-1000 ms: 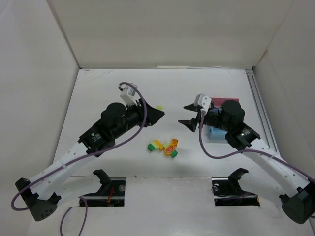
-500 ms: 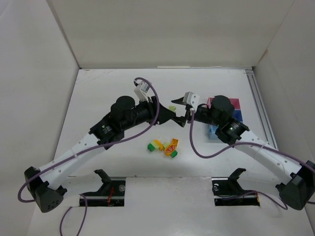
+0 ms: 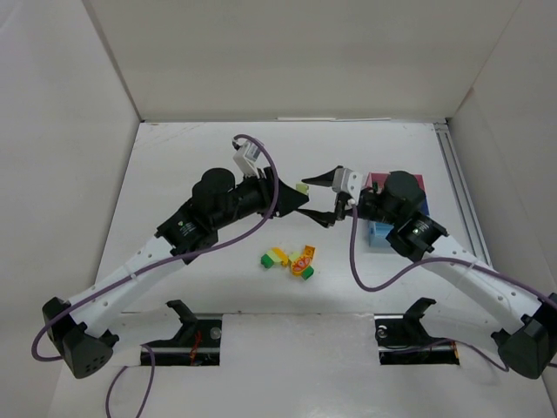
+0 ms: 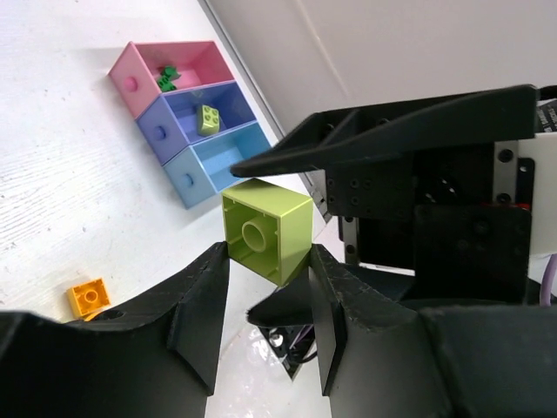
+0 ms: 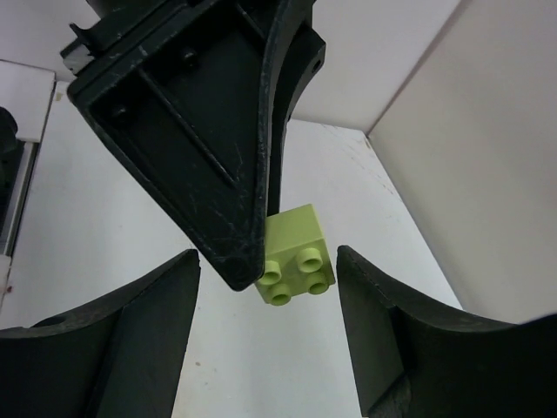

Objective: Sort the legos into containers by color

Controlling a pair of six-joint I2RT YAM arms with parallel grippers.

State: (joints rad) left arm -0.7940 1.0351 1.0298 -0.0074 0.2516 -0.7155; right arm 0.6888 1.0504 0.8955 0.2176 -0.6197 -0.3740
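My left gripper [image 3: 300, 197] is shut on a pale yellow-green brick [image 3: 302, 186] and holds it above the table at mid-height. In the left wrist view the brick [image 4: 265, 228] sits between my fingertips [image 4: 209, 279]. My right gripper [image 3: 318, 198] is open, its jaws on either side of that brick [image 5: 296, 250] without touching it. The pink tray [image 4: 178, 70] holds dark green legos [image 4: 167, 78], the dark blue tray [image 4: 204, 113] holds a yellow-green lego [image 4: 207, 118], and the light blue tray [image 4: 224, 158] looks empty. A clump of loose legos [image 3: 291, 259] lies on the table.
An orange brick [image 4: 88, 297] lies on the table below the trays in the left wrist view. The trays [image 3: 416, 181] are largely hidden under the right arm in the top view. White walls enclose the table at the back and sides.
Both arms have swung toward each other. My left gripper carried the yellow-green brick to the right, and my open right gripper moved left until its jaws flank the brick.
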